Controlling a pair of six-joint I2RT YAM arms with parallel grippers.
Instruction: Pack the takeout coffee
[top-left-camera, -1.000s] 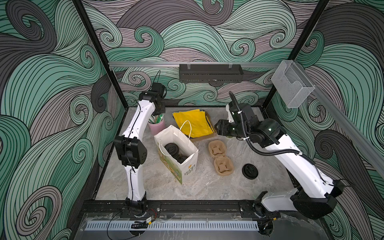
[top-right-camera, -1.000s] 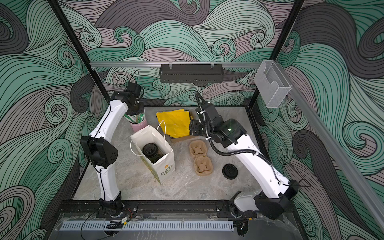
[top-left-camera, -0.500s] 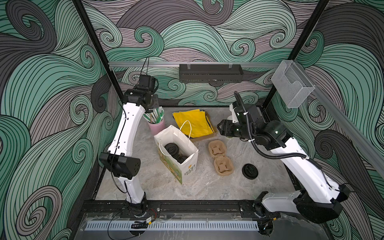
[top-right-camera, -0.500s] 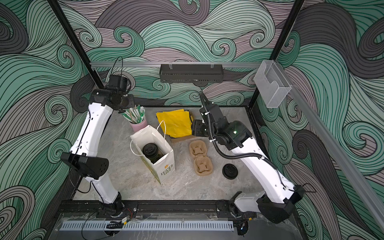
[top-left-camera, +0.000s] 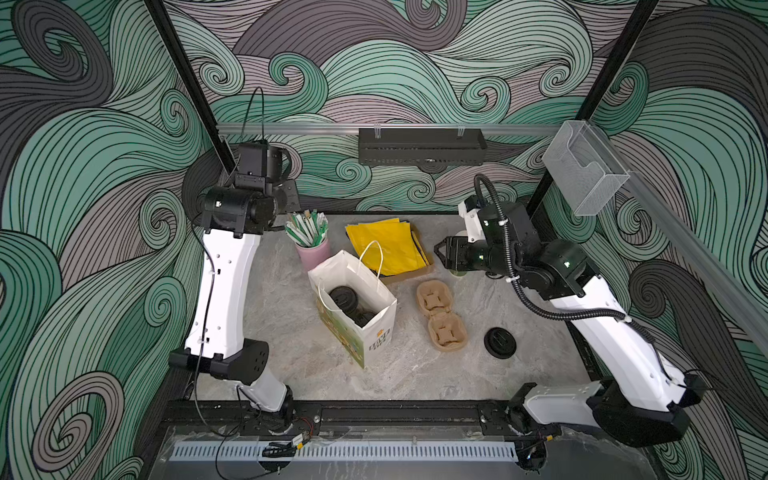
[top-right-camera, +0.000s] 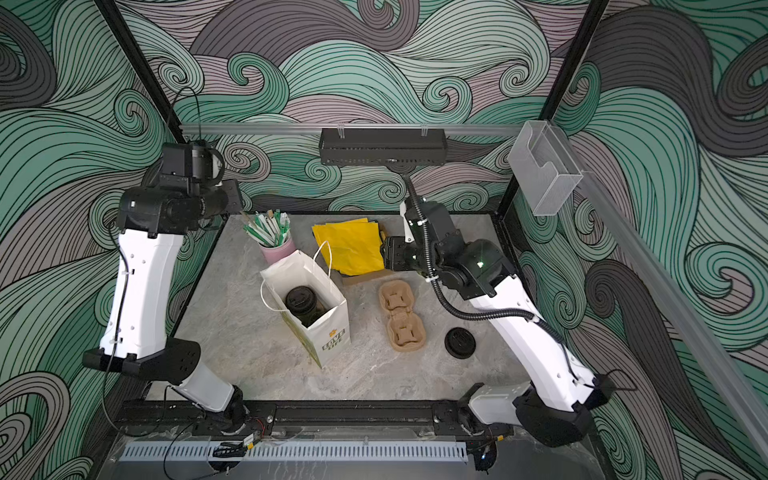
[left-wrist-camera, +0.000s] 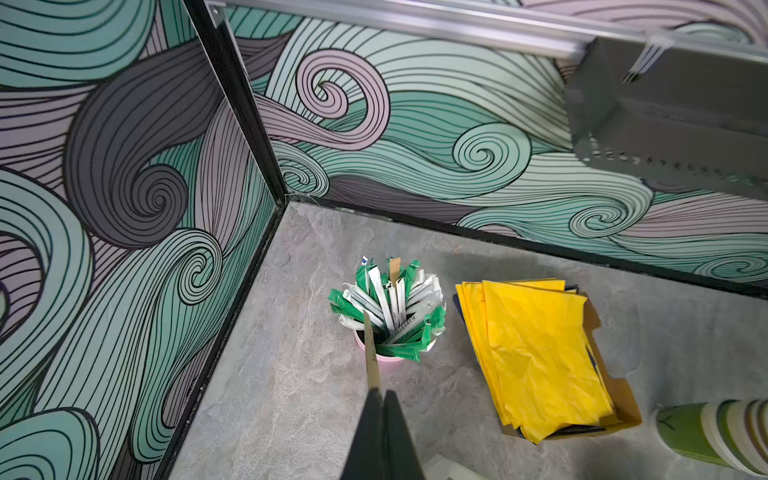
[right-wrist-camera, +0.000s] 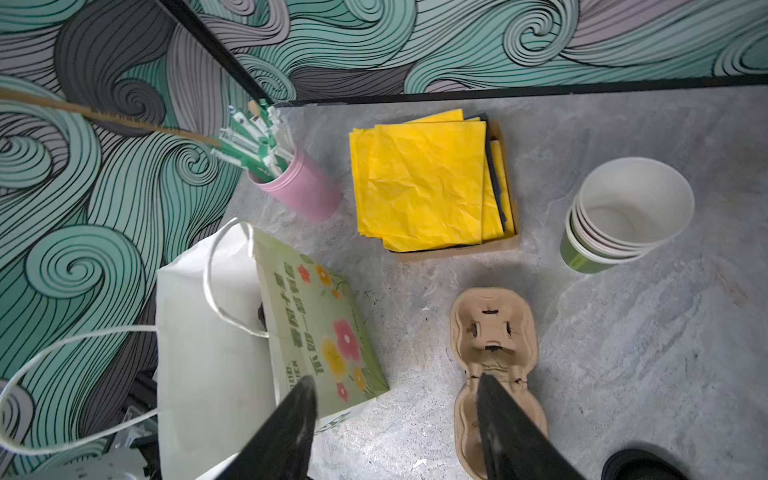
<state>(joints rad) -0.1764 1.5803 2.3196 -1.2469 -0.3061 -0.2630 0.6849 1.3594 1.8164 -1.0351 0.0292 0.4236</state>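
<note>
Nearest the front rail lie one loose round black plastic lid (top-left-camera: 500, 342) and one brown moulded-pulp two-cup carrier (top-left-camera: 440, 314), with both wells empty. Just left of the carrier stands the single white paper carrier bag with a flowered green side (top-right-camera: 330, 338), upright and open. The takeout coffee (top-right-camera: 301, 300), two cups showing only their round black sip lids, sits inside the bag, so the main step looks done. What remains is probably only extras. Farther back, the right gripper (right-wrist-camera: 395, 379) hangs above the table with its jaws spread and nothing between them. Beyond it are one shallow cardboard tray of crumpled yellow paper napkins (top-left-camera: 386, 245), one stack of lidless green paper cups with cream insides (right-wrist-camera: 623, 216) (about four nested, by the rims), and one pink plastic cup (top-left-camera: 313, 253) crammed with green-and-white packets, too many to count. Above that cup, the left gripper (left-wrist-camera: 381, 392) is pinched tight on one thin flat wooden stir stick (left-wrist-camera: 370, 345), likely meant for the bag. On the rear wall hangs one black perforated metal shelf (top-left-camera: 422, 146).
</note>
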